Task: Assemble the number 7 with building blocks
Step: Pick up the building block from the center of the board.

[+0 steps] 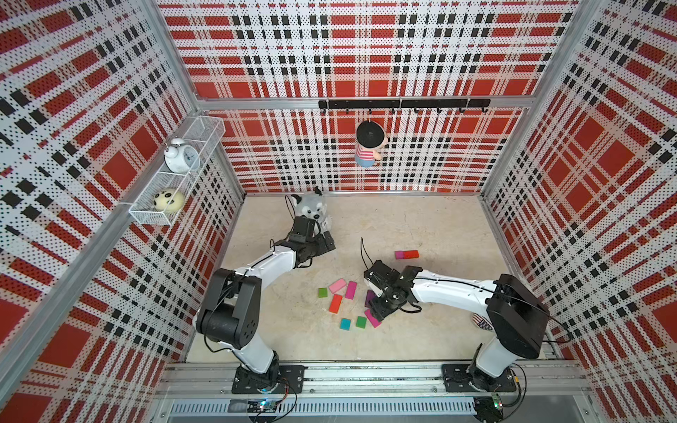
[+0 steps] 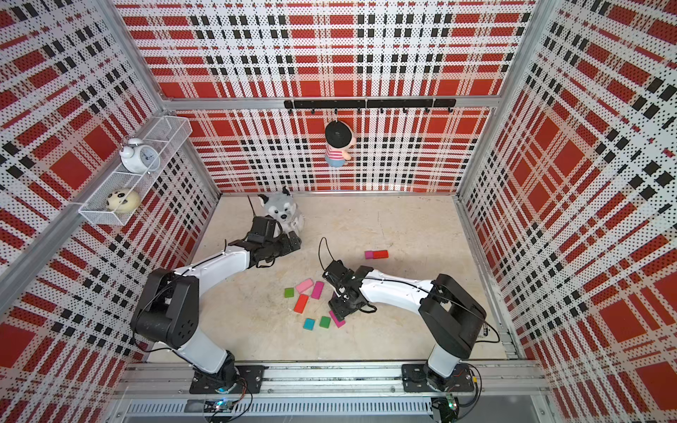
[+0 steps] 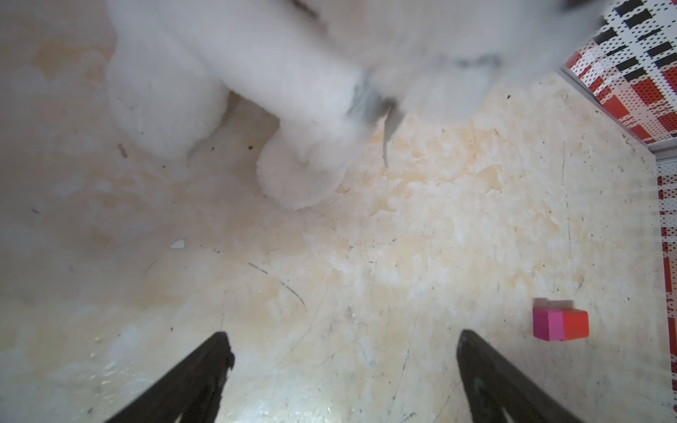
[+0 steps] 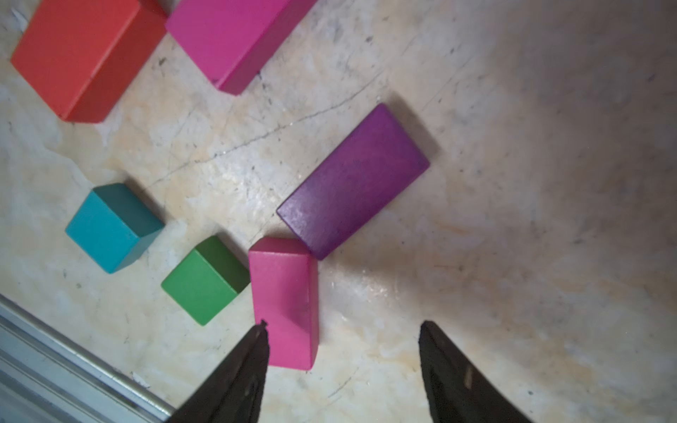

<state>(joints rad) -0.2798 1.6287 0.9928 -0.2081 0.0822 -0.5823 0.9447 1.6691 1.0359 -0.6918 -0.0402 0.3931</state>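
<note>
Hanging low over the table [image 1: 439, 227], the right jaws stand spread with nothing between them. One fingertip [image 4: 256, 340] overlaps the edge of a pink block [image 4: 284, 304]; whether it touches I cannot tell. The block's long axis runs slantwise in both top views, one end under the jaws. Its other end nearly meets a corner of a purple block [image 4: 353, 181], which lies flat and crosswise to it. A green block [image 4: 205, 280] sits just beside the pink one, with a teal block [image 4: 113, 227] next along. Beyond them lie a red-orange block [image 4: 84, 55] and a magenta block [image 4: 234, 36], both pointing roughly toward the back wall. A pale pink block [image 1: 337, 285] and a second green block [image 1: 322, 292] lie near these.

Well apart, toward the back, a magenta square [image 1: 399, 255] touches a red-orange bar [image 1: 411, 254] end to end, their line running left to right.

The left jaws, spread wide and empty, hover just before a plush husky [image 1: 311, 207]. On the side wall a wire shelf [image 1: 146, 216] holds an alarm clock [image 1: 181, 157], its dial too small to read.
</note>
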